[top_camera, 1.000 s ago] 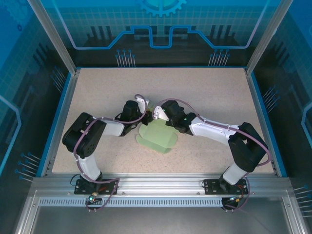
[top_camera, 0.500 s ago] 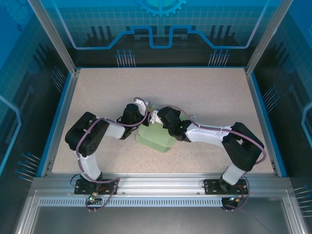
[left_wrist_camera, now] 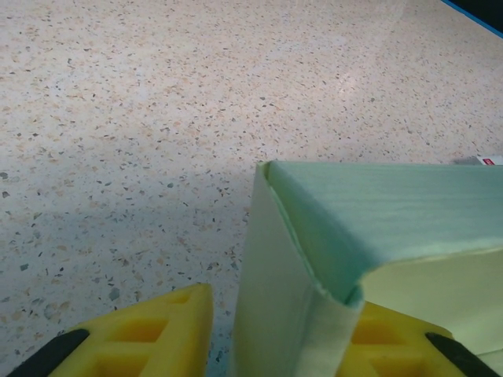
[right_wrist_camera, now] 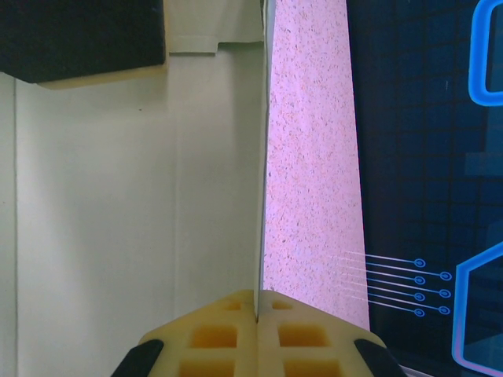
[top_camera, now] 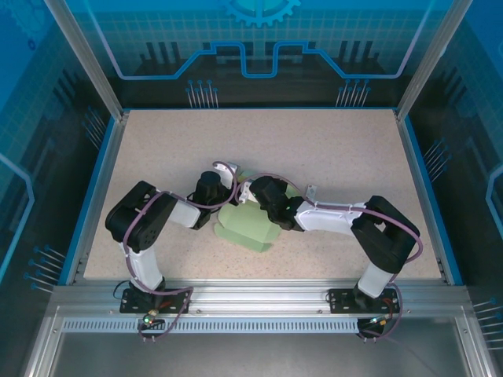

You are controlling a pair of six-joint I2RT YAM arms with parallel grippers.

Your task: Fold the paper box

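Near edge: the left arm and right arm rise from their bases, elbows out, forearms bent inward, wrists meeting mid-table. In the left wrist view the left gripper has its jaws spread, with an upright wall of the paper box between them and a small gap at one finger. Contact at the other is unclear. The right gripper has its jaws pressed together, pinching a thin card edge of the box. The partly folded box sits on the table, under both wrists.
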